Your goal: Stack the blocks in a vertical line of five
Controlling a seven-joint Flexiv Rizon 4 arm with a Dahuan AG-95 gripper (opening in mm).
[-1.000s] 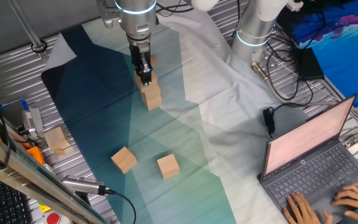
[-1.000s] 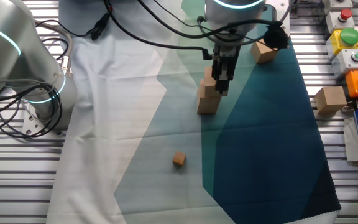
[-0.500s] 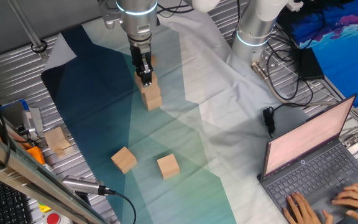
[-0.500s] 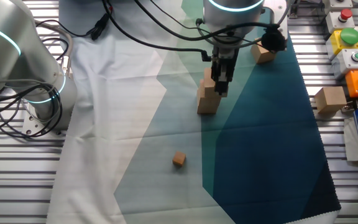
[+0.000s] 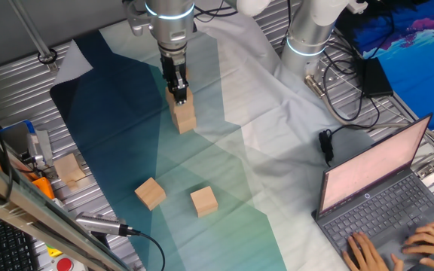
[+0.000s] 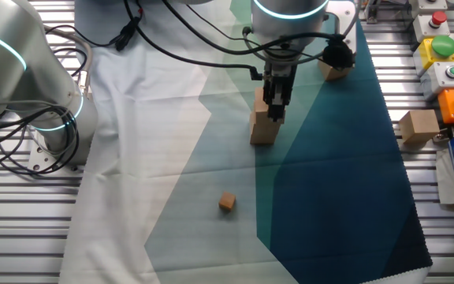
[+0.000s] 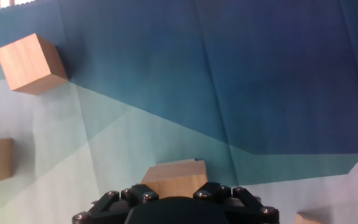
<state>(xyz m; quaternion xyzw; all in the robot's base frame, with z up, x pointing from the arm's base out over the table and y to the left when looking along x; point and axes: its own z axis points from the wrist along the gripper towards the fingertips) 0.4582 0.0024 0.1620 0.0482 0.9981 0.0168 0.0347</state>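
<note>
A: Showing the gripper [image 5: 178, 93] at the top of a three-block stack [image 5: 183, 117] on the teal cloth [image 5: 119, 135], the one fixed view places two more blocks loose in the foreground: one at left [image 5: 150, 193], one at right [image 5: 203, 201]. A further block [image 6: 334, 68] lies behind the arm in the other fixed view. Which step is in hand?

B: Judged from the layout, the third block is being placed or has just been placed; two of five remain. The upper block [image 6: 265, 104] sits on the lower two [image 6: 262, 130], with the fingers alongside it.

A: And the jaws?

B: Whether they clamp the upper block or stand slightly off it cannot be told; the fingers overlap the block in both fixed views, and the hand view shows only the gripper body [image 7: 176, 205] above a block top [image 7: 174, 177].

A: What does the next move call for?

B: Probably a clean vertical retreat that leaves the stack undisturbed, then a reach to one of the loose blocks. The small cube [image 6: 226, 203] and the pale cube off the cloth [image 6: 419, 125] are not stacking pieces.
</note>
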